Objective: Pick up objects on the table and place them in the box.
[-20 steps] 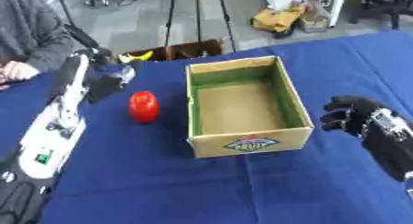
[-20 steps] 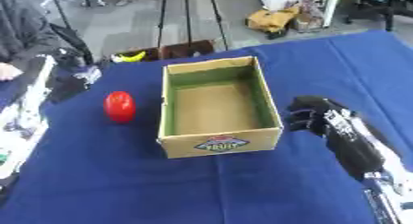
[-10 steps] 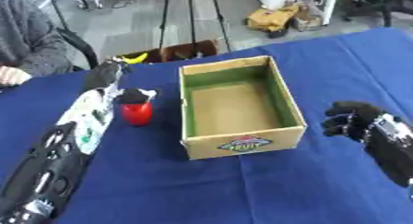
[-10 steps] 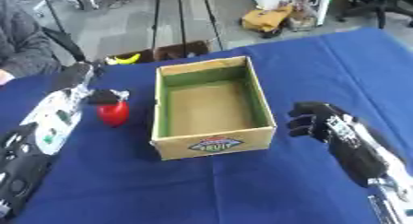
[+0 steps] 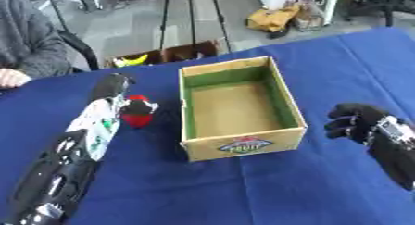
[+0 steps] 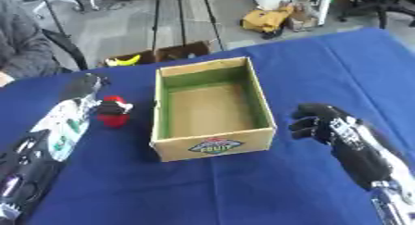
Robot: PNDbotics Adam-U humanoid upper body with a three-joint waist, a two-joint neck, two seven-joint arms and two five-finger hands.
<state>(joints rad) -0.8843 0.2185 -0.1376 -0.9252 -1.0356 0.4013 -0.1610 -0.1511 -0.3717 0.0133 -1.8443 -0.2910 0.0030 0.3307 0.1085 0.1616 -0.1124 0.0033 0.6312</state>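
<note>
While the left arm stretches in from the seven o'clock corner toward the middle of the blue desk (image 5: pixel 243 191), its left hand (image 5: pixel 129 103) sits at the small red object (image 5: pixel 138 116), a dark finger lying across the middle of it so that red shows both above and below. That red object rests on the desk at about nine o'clock from the cardboard box (image 5: pixel 240 106), just beside the box's left wall but not touching it. The forearm is white and black, lying long and low over the cloth, with the wrist rising slightly toward the object.

At three o'clock from the box, the right hand (image 6: pixel 317 122) hovers apart from the box's right wall, its black fingers bent inward in a half-curled pose and holding nothing. Its forearm runs back toward the five o'clock corner.

Open at the top, the box has green inner walls and a bare brown floor, with a coloured label on its near side. Nothing lies inside it.
</note>
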